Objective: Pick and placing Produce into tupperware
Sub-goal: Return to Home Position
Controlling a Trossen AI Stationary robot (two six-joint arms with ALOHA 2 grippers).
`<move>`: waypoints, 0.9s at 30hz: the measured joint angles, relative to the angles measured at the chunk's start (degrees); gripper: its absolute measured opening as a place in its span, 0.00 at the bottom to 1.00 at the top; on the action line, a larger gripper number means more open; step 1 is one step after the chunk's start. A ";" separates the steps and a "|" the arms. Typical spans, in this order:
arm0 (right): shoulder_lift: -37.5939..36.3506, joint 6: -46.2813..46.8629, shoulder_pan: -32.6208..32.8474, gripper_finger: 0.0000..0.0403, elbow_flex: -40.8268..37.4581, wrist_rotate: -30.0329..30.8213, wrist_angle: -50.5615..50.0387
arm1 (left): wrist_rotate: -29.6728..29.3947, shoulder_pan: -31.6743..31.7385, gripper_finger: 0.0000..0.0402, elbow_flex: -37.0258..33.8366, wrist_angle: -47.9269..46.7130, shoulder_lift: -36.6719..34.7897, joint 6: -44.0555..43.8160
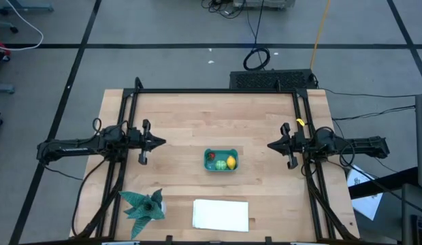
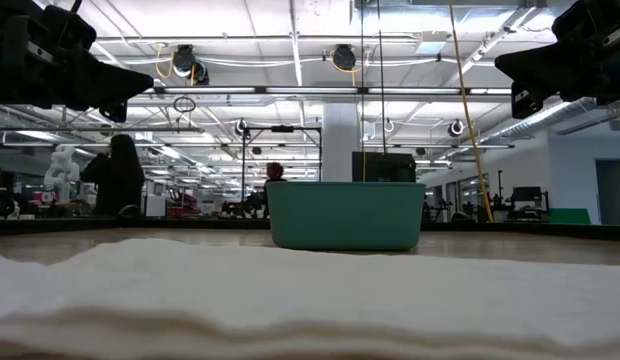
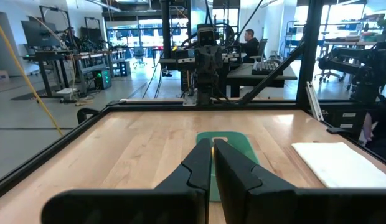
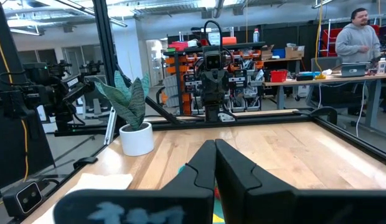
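The produce, namely the red piece [image 1: 212,156], the light green piece [image 1: 220,164] and the yellow piece [image 1: 231,162], lies inside the tupperware [image 1: 221,150] on the desk [image 1: 184,116]. It sits midway between the left jaws and the right jaws, well apart from both, and both are closed on nothing. I judge the placing finished and homing in hand, so the next move calls only for parking the arms, with no grasp. Only the high view looks fully into the tupperware; the low view shows just its wall.
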 joint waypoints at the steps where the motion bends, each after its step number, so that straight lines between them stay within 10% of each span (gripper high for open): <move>1: 0.00 0.00 0.01 0.00 0.00 -0.01 0.00 | 0.00 0.00 0.06 0.00 0.00 0.01 0.00; 27: 0.00 0.00 0.02 0.00 0.00 -0.01 0.00 | 0.00 0.00 0.06 0.00 0.00 0.01 0.02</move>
